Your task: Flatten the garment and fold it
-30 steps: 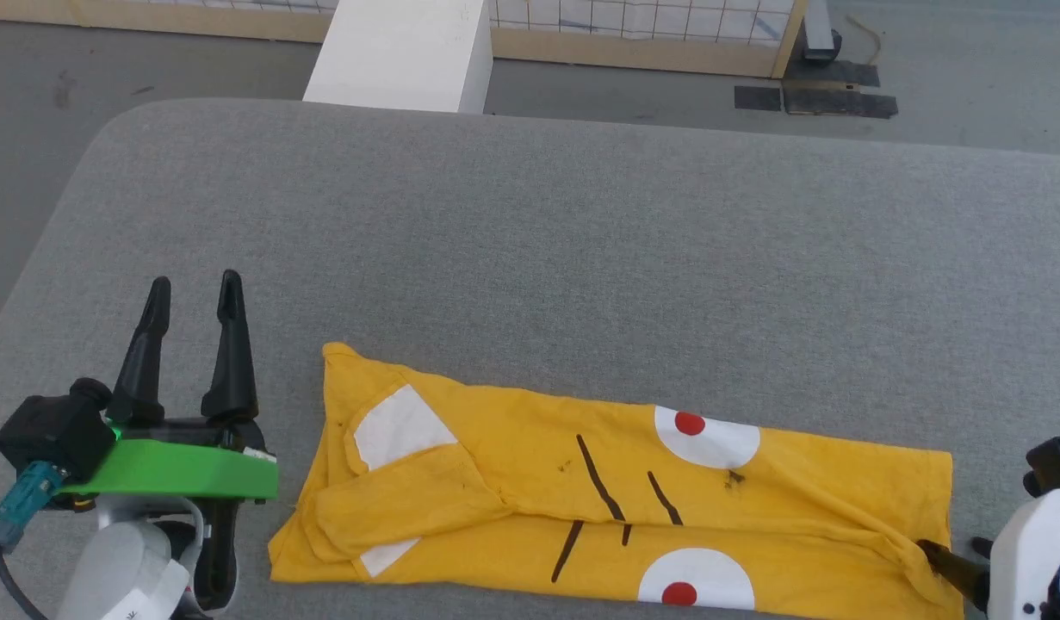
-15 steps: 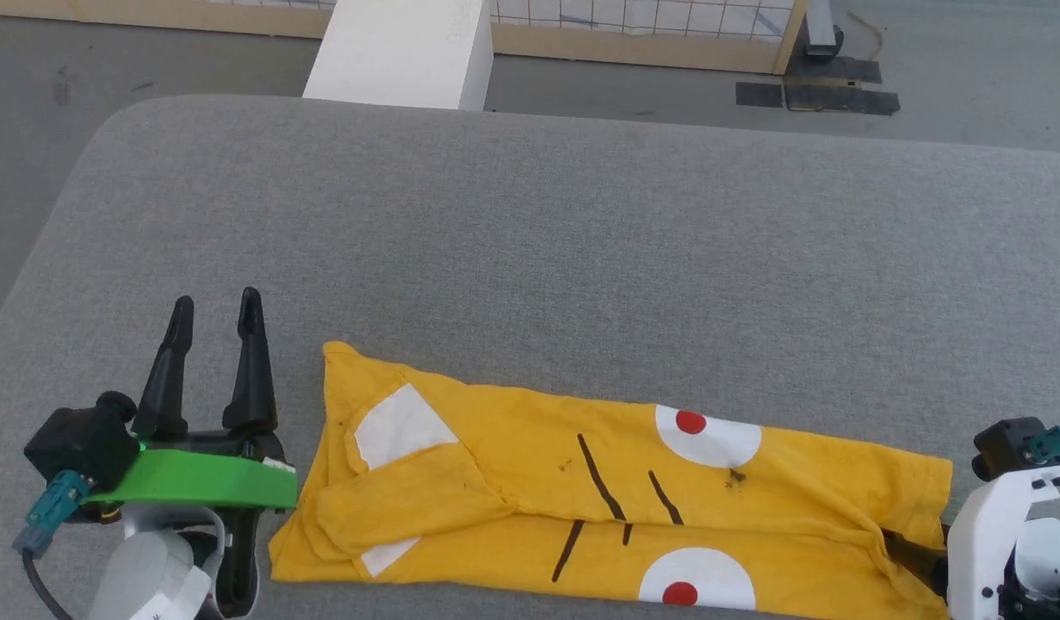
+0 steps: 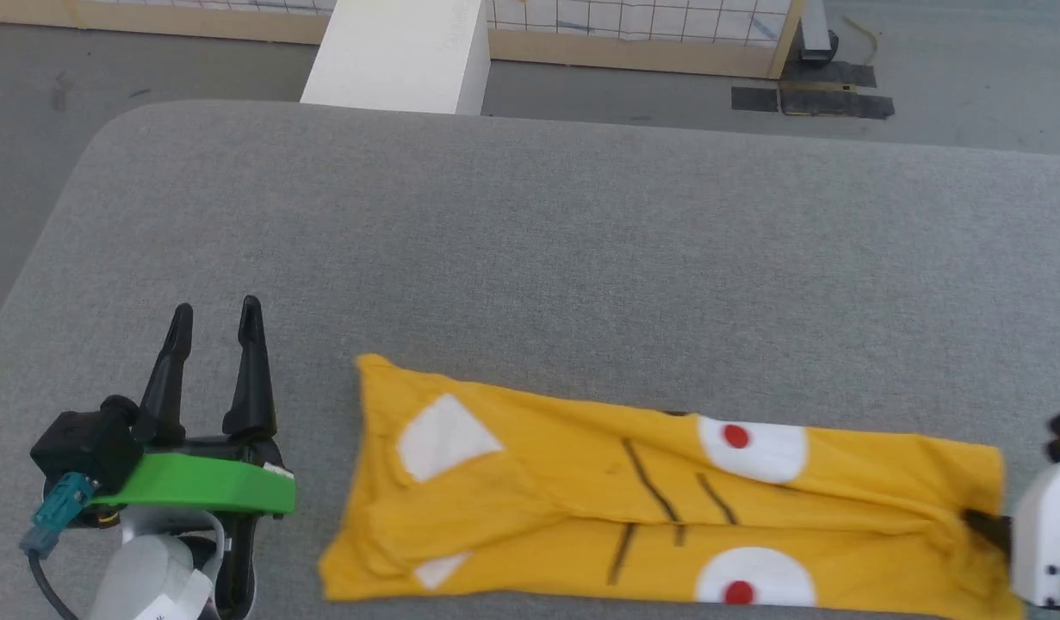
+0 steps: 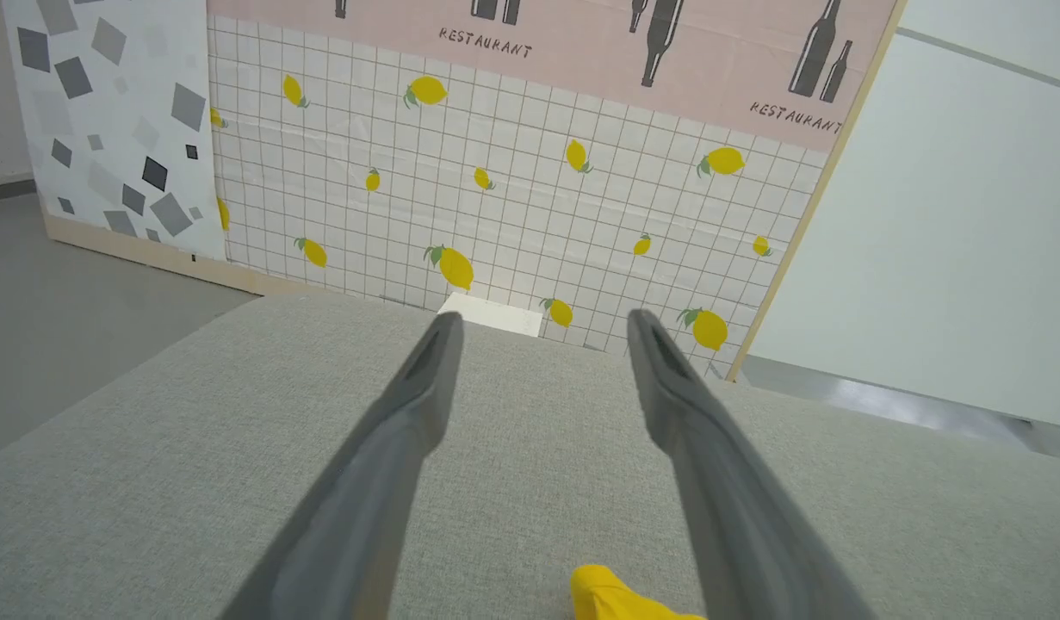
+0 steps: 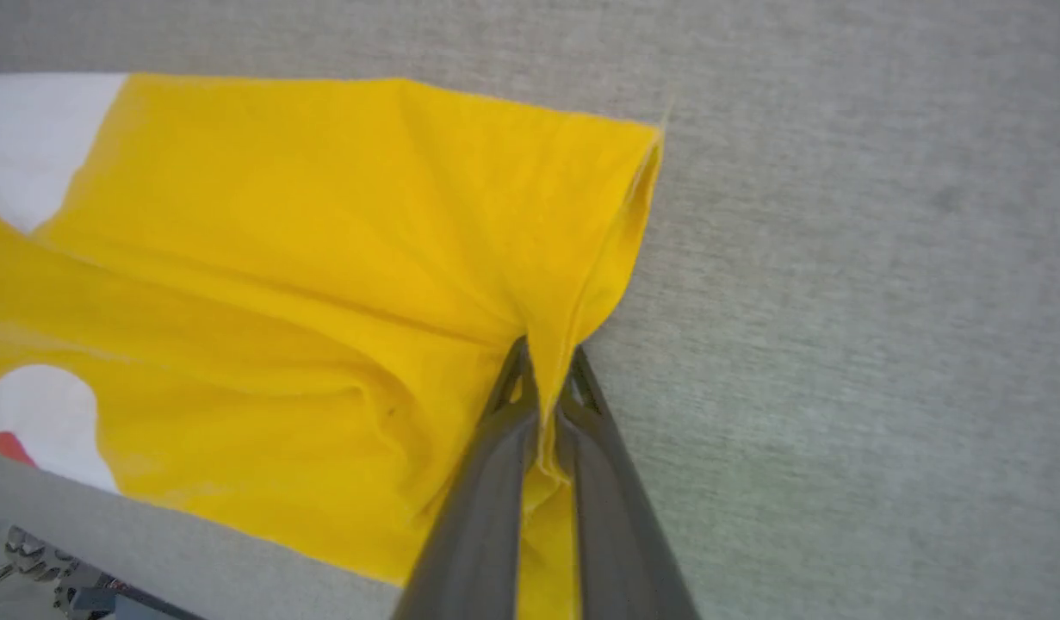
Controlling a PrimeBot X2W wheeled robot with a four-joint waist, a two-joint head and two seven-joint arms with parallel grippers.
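Observation:
The garment (image 3: 581,491), a bright yellow T-shirt with white patches, red dots and black stripes, lies folded into a long band near the front edge of the grey padded table (image 3: 530,258). My right gripper (image 5: 547,357) is shut on the garment's right hem (image 5: 581,258), the cloth pinched and bunched between its fingers; in the head view its dark fingers (image 3: 982,523) meet the garment's right end. My left gripper (image 3: 215,314) stands open to the left of the garment, nothing between its fingers (image 4: 409,413). A yellow corner (image 4: 616,598) shows between them at the bottom.
A white block (image 3: 400,56) stands behind the table's far edge. A tiled lemon-print wall panel (image 4: 512,189) rises beyond it. Grey floor (image 3: 30,103) lies to the left of the table and behind it.
My right gripper has closed on the garment's right hem and drawn it rightward; the whole garment has slid right, away from my left gripper. The left arm has barely moved.

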